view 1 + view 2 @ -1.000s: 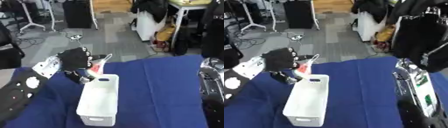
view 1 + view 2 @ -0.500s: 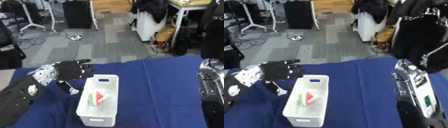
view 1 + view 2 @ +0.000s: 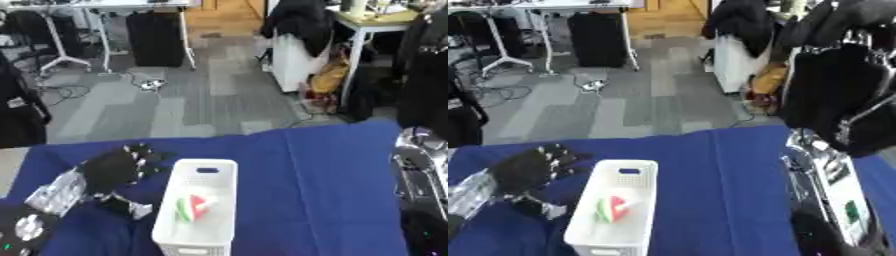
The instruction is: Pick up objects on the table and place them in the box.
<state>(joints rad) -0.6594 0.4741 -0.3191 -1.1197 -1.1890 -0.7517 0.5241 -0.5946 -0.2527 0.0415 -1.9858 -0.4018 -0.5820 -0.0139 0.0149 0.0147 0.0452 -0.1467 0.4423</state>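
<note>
Sitting inside the white box (image 3: pixel 197 207), toward its near half, is a small red, white and green object (image 3: pixel 193 206); I can't make out what it is. My guess is it's light and small, maybe soft or wrapped, so it could slip from a pinch; best taken across its narrow sides from above. That's moot for now, since it's already in the box.

The box looks like thin perforated plastic, light and easy to shove on the blue desk (image 3: pixel 306 170) cloth, so any contact with its wall may slide it.

The left hand (image 3: pixel 118 167) is just left of the box, near its far corner and apart from it, with fingers (image 3: pixel 140 152) spread and holding nothing. The small grey thing (image 3: pixel 131 209) just left of the box is the tip of that hand's thumb. The right arm (image 3: pixel 833 185) shows well to the right of the box; its hand is raised at the top right of the view.

Versus 1.0 s ago: the hand was then over the box's far end holding the red object. Half a second ago the object was already in the box and the hand open. Now the hand has pulled further left and lower, and the camera has shifted a little.
</note>
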